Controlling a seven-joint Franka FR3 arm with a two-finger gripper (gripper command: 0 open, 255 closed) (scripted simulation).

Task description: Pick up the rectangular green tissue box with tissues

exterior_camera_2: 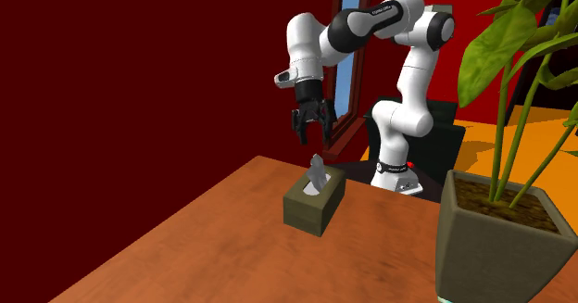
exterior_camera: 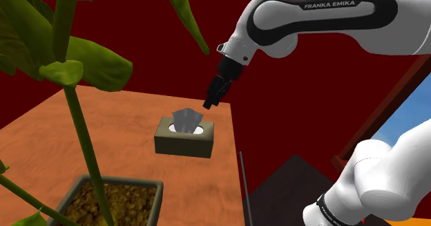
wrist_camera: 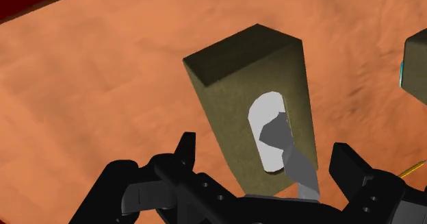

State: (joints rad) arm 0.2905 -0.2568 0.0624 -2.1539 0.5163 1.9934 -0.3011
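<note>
The olive-green tissue box (exterior_camera: 183, 143) sits on the wooden table (exterior_camera: 55, 135), close to its right edge in the shoulder view and towards the far edge in the second exterior view. A grey tissue (exterior_camera: 185, 119) stands up from the oval slot in its top. The black gripper (exterior_camera: 208, 104) hangs above the box and clear of it. In the wrist view its fingers (wrist_camera: 185, 147) are spread wide, grasping nothing, one on each side of the box's narrow width.

The main risk is the tissue. It rises right under the palm, so a straight descent could crumple it or drag it out. The finger gap looks only a little wider than the box. A small sideways error could land a fingertip on the top face and shove the box, and with the table edge so near it could slide off. The box is probably light with soft walls, so a hard squeeze could dent it and a weak one could let it slip.

How high the fingertips are above the box is hard to judge. In the wrist view the hand hides the box's nearest end. Leaves of the potted plant (exterior_camera: 90, 59) cover much of the shoulder view's left, and its planter (exterior_camera_2: 500, 246) is cut off at the picture's edge.
</note>
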